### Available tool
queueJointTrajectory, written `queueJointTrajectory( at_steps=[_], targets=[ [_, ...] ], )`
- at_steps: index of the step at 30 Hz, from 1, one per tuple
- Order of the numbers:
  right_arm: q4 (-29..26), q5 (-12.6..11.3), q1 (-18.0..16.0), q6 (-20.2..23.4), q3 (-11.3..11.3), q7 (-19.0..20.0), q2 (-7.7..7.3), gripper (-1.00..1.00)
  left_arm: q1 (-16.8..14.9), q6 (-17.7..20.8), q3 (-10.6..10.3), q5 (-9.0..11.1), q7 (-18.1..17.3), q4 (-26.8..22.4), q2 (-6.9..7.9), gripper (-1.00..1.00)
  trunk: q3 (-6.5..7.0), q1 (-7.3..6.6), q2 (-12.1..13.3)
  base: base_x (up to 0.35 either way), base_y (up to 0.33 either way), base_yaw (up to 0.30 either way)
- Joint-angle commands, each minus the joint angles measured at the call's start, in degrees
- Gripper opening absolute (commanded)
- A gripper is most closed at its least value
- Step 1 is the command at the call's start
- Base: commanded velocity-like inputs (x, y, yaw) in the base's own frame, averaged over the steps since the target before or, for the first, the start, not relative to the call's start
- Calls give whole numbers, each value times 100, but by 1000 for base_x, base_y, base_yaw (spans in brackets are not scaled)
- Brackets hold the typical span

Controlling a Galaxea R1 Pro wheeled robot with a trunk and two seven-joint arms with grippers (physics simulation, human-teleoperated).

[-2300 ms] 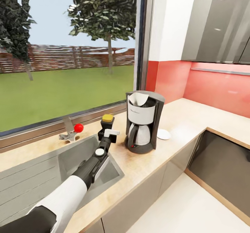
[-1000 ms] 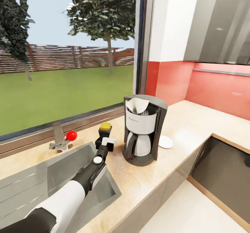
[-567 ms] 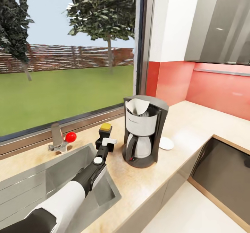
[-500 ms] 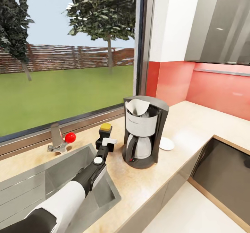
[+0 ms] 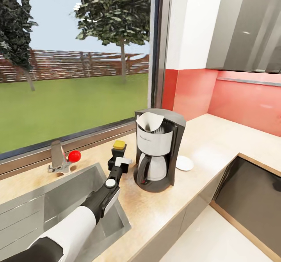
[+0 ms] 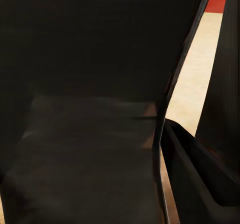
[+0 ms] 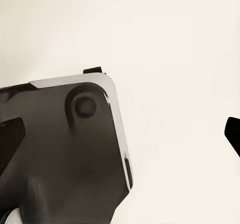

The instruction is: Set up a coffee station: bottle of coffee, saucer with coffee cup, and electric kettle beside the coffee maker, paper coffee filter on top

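Your left arm reaches forward over the near right corner of the steel sink (image 5: pixel 70 192) toward the far side of the counter (image 5: pixel 203 145). Your left end effector (image 5: pixel 118 161) sits against the bottle of coffee (image 5: pixel 118 149), a squat dark bottle with a yellow cap. The bottle is held upright just above the counter, between the sink and the coffee maker (image 5: pixel 158 149) and just left of the machine. In the head view the fingers flank the lower body of the bottle. The left wrist view is taken up by dark surfaces at very close range, with a strip of beige counter (image 6: pixel 192 89) beside them. The fingers grip the bottle.

The coffee maker stands on the counter right of the sink, in front of the window (image 5: pixel 78 59). Its glass carafe (image 5: pixel 153 168) sits in the base. The paper coffee filter (image 5: pixel 150 121) rests on top of the machine, in the filter housing, with its white edge sticking up at the left. The saucer (image 5: pixel 184 163) lies flat on the counter just right of the coffee maker, near its base.

A tap (image 5: pixel 57 161) with a red knob (image 5: pixel 74 156) stands on the far side of the sink.

The right wrist view shows part of a dark robot body (image 7: pixel 60 154) against a pale surface. The state of your right end effector cannot be determined.
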Motion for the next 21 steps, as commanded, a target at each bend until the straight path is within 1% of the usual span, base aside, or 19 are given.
queueJointTrajectory(
  at_steps=[1,8,16,17,21],
  targets=[
    [0,-23,-3,-16,-9,0,1,100,-8,-16,-45,12,52,8,-1,-100,-12,3,-12,0,-4,0],
    [2,-22,-4,-16,-7,0,1,100,52,-42,-51,27,44,9,-8,-100,-12,3,-12,0,-1,0],
    [3,-24,-4,-16,-7,0,1,100,102,-47,-51,-5,43,7,-9,-100,-12,3,-12,0,0,0],
    [4,-22,-5,-16,-7,0,1,100,104,-47,-51,-7,43,6,-7,100,-12,3,-12,0,0,0],
    [4,-18,-4,-16,-7,0,1,100,108,-52,-51,-9,43,6,9,100,-12,3,-12,0,0,0]
  ],
)
